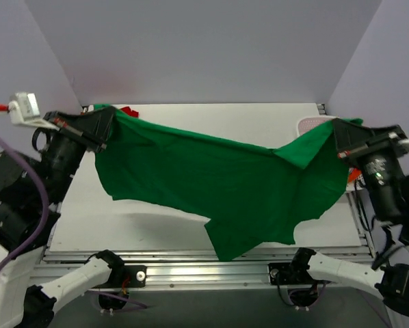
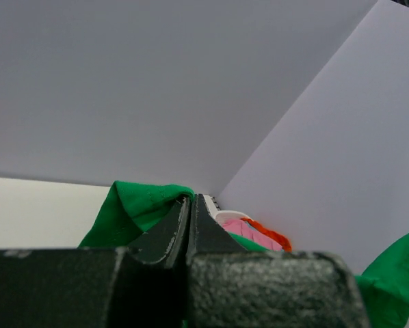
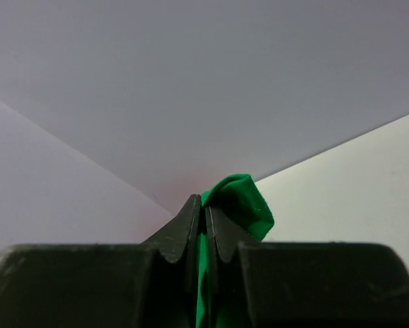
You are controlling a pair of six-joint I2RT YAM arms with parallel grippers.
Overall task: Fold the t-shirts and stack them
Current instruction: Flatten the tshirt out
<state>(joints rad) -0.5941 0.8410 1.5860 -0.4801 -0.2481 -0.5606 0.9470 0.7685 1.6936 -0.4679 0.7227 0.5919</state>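
The left hand is clamped shut on one corner of the green shirt, up at about ten o'clock over the counter. From its own wrist camera the two fingers press flat together, with green cloth bunched just behind their tips.

The right hand sits at about two o'clock and is closed on the opposite corner. In its wrist camera a strip of green runs down between the fingers, and a fold puffs out past the tips toward one o'clock.

Between the two hands the shirt hangs spread out and lifted, its top edge sagging in the middle. The rest drapes toward six o'clock, where the lowest flap reaches the near edge of the counter. A soft shadow lies on the counter under the left part; I cannot tell whether the low flap touches the surface.

A white basket stands just behind the right-hand corner of the shirt, mostly hidden by it. The left wrist camera shows pink cloth and orange cloth heaped in it. A scrap of red cloth peeks out at eleven o'clock, just beyond the left hand.
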